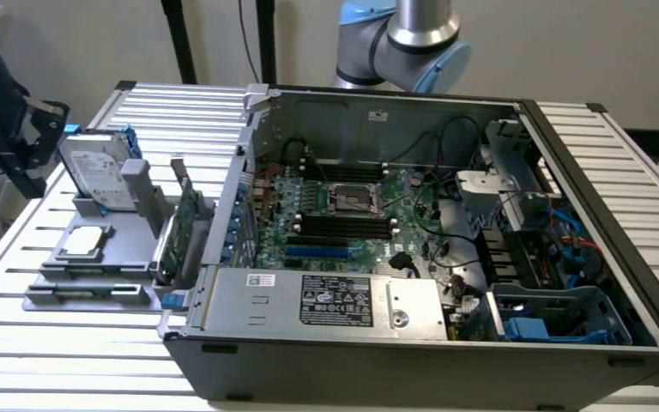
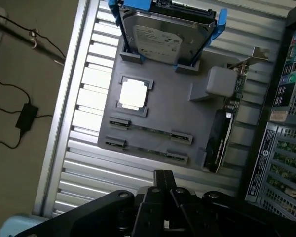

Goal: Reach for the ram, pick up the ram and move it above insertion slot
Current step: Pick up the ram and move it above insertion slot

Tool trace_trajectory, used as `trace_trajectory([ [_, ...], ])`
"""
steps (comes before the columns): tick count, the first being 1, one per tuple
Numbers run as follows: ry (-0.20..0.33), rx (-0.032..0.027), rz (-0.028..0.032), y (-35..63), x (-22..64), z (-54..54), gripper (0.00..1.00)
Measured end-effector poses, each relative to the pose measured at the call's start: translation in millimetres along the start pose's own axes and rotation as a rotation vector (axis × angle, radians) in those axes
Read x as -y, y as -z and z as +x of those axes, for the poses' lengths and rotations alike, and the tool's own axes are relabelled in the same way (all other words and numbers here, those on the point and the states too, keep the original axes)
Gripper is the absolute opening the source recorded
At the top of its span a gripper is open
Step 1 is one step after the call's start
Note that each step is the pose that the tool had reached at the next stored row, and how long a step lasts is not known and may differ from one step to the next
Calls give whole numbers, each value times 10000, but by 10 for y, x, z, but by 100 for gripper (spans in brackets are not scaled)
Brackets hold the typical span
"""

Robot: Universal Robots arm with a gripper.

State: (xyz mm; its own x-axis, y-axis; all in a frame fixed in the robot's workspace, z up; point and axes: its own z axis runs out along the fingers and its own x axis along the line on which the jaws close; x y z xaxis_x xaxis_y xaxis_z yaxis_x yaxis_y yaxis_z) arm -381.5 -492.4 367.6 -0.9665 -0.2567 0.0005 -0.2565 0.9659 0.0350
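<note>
My tool [image 2: 165, 181] hangs over the edge of the slatted worktop [image 2: 86, 106]. Its two fingers are drawn together with nothing between them, just short of the grey fixture [image 2: 187, 116] that carries the loose parts. I judge the reach not yet finished and no grasp made.

The ram [image 2: 147, 150] stands on its long edge in the fixture row closest to my fingers, pinned at each end by a small grey clip. From the wrist view it reads as a thin dark line. A second row just beyond it looks much the same. Standing on edge leaves the top edge free, and I take that as the reason for the clips: fingers can close across its thin faces from above. In the exterior view that row lies at the fixture's near end [image 1: 89, 293], on the exterior view's left of the computer case [image 1: 421, 352].

The other parts are racked separately. The hard drive [image 2: 165, 37] leans in its cradle on blue rails, the processor [image 2: 133, 94] lies flat in a square pocket, and the expansion card [image 2: 222, 133] stands upright on the side nearest the case. To my eye the spacing lets me work on one part without brushing another.

The insertion slot [image 1: 347, 225] is among the long dark rows beside the socket. The case lies open with the board facing up, well apart from the ram.
</note>
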Motion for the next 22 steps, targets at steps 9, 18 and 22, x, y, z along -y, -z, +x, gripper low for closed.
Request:
trace_trajectory([
  [9,1650,-60,2,-9,0,-1,11],
  [18,3278,-116,3,-54,2,0,11],
  [22,4003,-141,3,-75,2,0,11],
])
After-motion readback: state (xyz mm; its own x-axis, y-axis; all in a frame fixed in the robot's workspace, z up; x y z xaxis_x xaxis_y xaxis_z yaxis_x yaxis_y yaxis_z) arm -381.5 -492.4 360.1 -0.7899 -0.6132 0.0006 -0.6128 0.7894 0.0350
